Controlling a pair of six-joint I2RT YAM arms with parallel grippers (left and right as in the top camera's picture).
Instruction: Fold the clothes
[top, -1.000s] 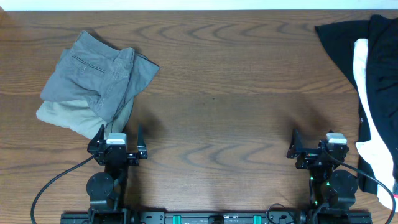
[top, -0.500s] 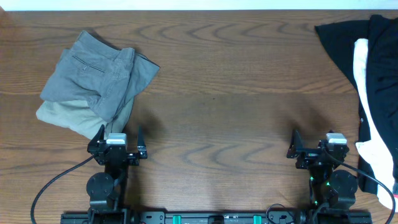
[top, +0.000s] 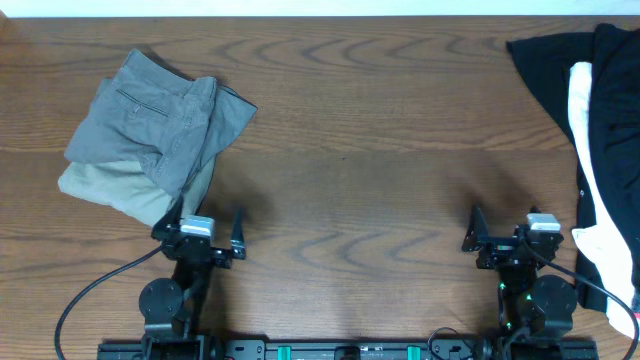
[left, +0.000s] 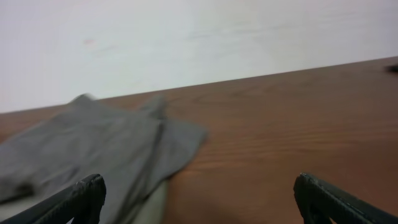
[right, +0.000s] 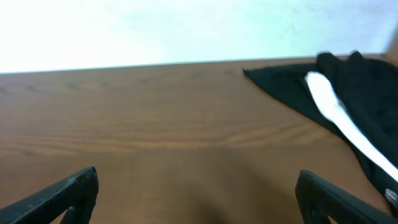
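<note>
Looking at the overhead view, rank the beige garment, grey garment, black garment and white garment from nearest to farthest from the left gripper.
1. The beige garment and the grey garment, just ahead and left of the left gripper: too close to call.
2. The black garment, far right corner.
3. The white garment, right edge.

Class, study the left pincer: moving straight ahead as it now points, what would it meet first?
Probably the edge of the grey garment, lying just ahead of the open left pincer. It might only brush that corner, as depth is unclear.
</note>
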